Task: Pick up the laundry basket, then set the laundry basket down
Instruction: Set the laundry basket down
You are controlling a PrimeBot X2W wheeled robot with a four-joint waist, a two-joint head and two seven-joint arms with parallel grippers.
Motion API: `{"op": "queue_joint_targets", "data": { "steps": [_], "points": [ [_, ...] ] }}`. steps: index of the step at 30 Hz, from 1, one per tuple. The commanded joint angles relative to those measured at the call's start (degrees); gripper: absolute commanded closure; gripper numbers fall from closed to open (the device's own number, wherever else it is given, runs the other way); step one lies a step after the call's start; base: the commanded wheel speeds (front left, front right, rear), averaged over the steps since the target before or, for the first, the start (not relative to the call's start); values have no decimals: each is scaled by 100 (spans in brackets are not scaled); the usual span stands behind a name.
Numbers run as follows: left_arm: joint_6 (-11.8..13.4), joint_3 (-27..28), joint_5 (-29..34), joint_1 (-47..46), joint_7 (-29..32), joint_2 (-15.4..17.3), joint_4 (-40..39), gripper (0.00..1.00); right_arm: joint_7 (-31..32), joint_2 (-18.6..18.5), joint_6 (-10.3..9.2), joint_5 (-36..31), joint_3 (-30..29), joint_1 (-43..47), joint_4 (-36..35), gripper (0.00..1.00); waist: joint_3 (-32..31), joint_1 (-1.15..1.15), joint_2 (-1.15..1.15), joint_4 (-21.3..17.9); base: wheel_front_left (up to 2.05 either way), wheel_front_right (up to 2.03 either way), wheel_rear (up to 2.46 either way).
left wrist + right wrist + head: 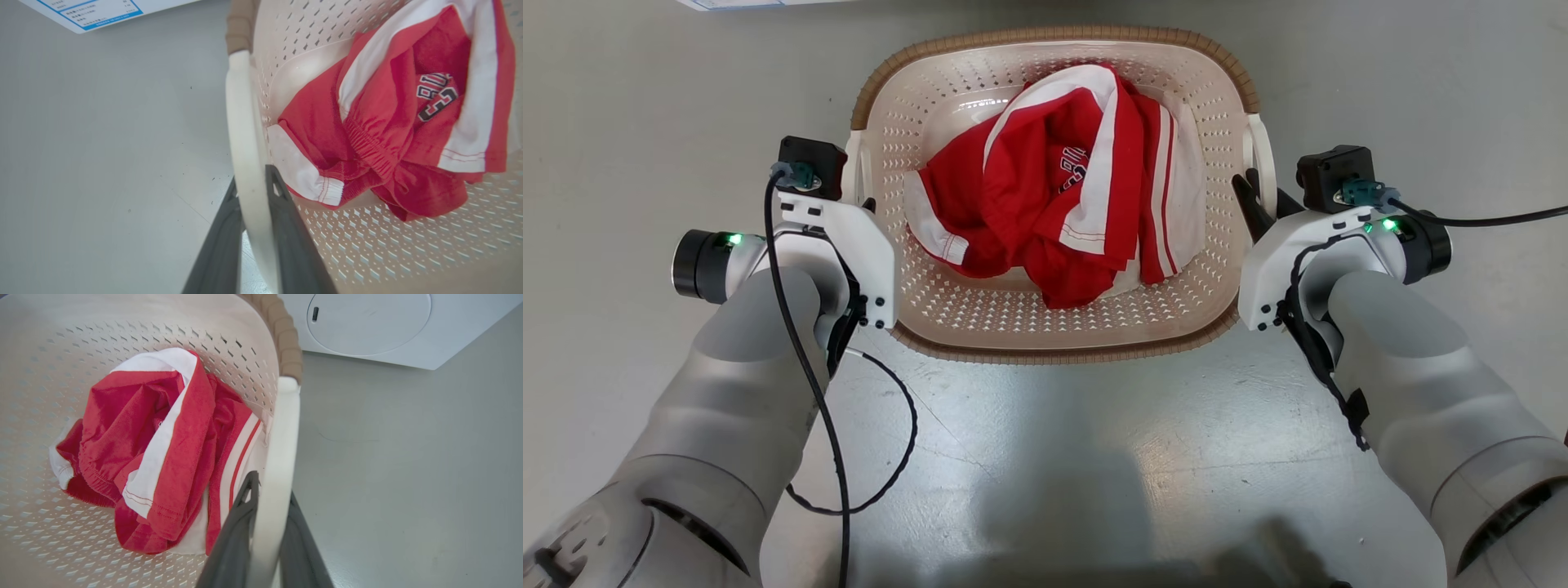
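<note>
the laundry basket (1054,34) sits on the grey floor (1045,441) between the two arms, or perhaps just off it; the views do not settle which. a crumpled heap of red and white sports clothes (1045,204) lies inside. the left end effector (252,179) is pinching the white left handle (241,122), one dark finger on each face of it, and the right end effector (273,486) pinches the right handle (286,428) the same way. the main danger looks to be the grip itself: each handle is a thin, smooth band held only near the fingertips, so it could slide out if the arms rise at different rates or drift apart. an uneven lift would also tip the basket and shift the clothes toward the low side, adding to the pull on one pinch. the handles may flex under load, which would let the basket sag or swing. further out, the loose black cable (882,482) hanging off the left arm could snag, and the washing machine (367,322) stands near the basket's far side, so a forward carry risks a bump.
</note>
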Motion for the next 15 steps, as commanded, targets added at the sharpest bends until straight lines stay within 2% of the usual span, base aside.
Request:
{"op": "queue_joint_targets", "data": {
  "steps": [1, 9, 11, 12, 13, 15],
  "points": [
    [18, 24, 73, -187, -33, 137, -70, 100, -67, 162, 44, -99, 80, 179, -50, 100, 16, -1, 0, -6, 0, 0, 0],
    [24, -4, 55, -202, 37, 149, -67, 100, -57, 162, 44, -54, 72, 158, -49, 100, 64, -1, 0, -29, 0, 0, 0],
    [90, 21, 24, -207, 64, 158, -66, 100, -64, 162, 44, -29, 19, 141, -47, 100, 78, -1, 0, -34, 0, 0, 0],
    [201, 84, -35, -221, 46, 168, -66, 0, -109, 162, 44, -67, -117, 63, -41, 53, 101, -1, 0, -47, 0, 0, 0],
    [258, 110, -59, -226, 24, 171, -65, 0, -124, 162, 44, -118, -176, 57, -40, 0, 110, -1, 0, -56, 0, 0, 0],
    [329, 113, -64, -230, 19, 185, -65, 0, -150, 154, 44, -241, -342, 51, -38, 0, 126, -1, 0, -75, 0, 0, 0]
  ]
}}
